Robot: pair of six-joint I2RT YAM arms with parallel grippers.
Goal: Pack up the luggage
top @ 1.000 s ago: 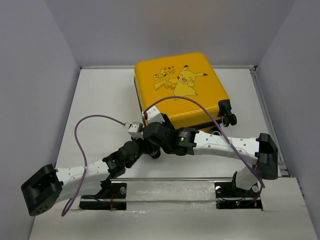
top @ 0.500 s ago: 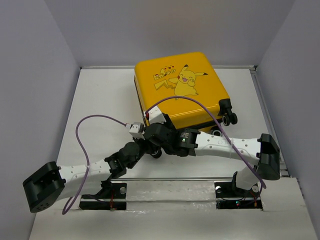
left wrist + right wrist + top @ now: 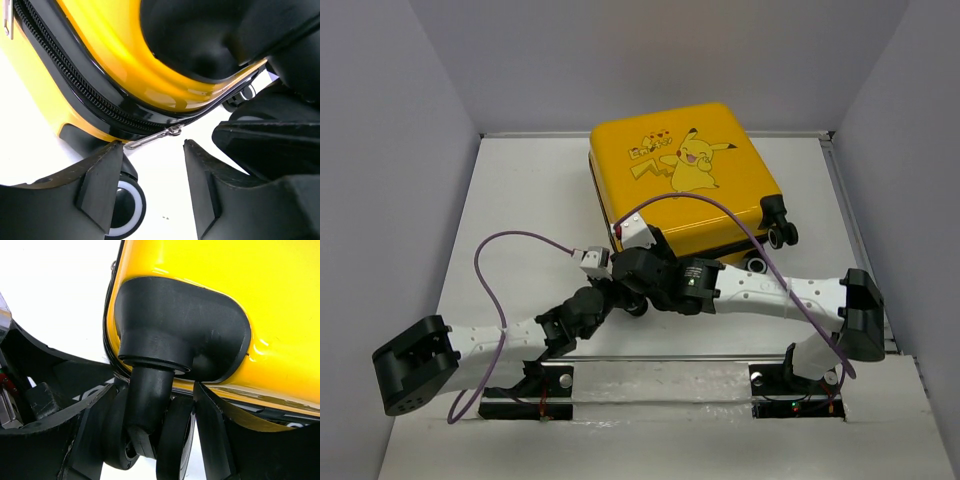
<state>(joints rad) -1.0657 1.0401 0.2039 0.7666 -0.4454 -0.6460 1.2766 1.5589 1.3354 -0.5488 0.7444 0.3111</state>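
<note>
**Desk:** Top external first. Where's the case?

**Me:** I see the small yellow hard-shell suitcase (image 3: 720,200) with the Pikachu print lying flat and shut, print up. It sits towards the far middle of the white worktop (image 3: 520,200), turned a little askew. My white left arm (image 3: 490,340) and white right arm (image 3: 770,290) both reach in to its near left corner, with the wrists crowded together there.

**Desk:** And the left claw?

**Me:** On the left wrist view the left claw (image 3: 151,160) is spread, with bare worktop showing between its two black fingers. The suitcase's edge runs just beyond the tips, with the black toothed zipper (image 3: 75,85) along it. A thin silver metal zipper pull (image 3: 150,139) sticks out from that zipper right above the gap. Its free end sits by the tip of the finger on the picture's left, and I can't tell whether they touch. Nothing is pinched. A black-and-white caster wheel (image 3: 127,202) shows behind that same finger.

**Desk:** Right side?

**Me:** On the right wrist view the right claw (image 3: 155,400) straddles a black twin-wheel caster (image 3: 150,390) at the yellow corner, one finger on each side. The caster comes out of a black moulded plastic housing (image 3: 180,325) set into the shell. The fingers sit close against the wheels, but I can't tell from here whether they're clamping or merely flanking.
</note>
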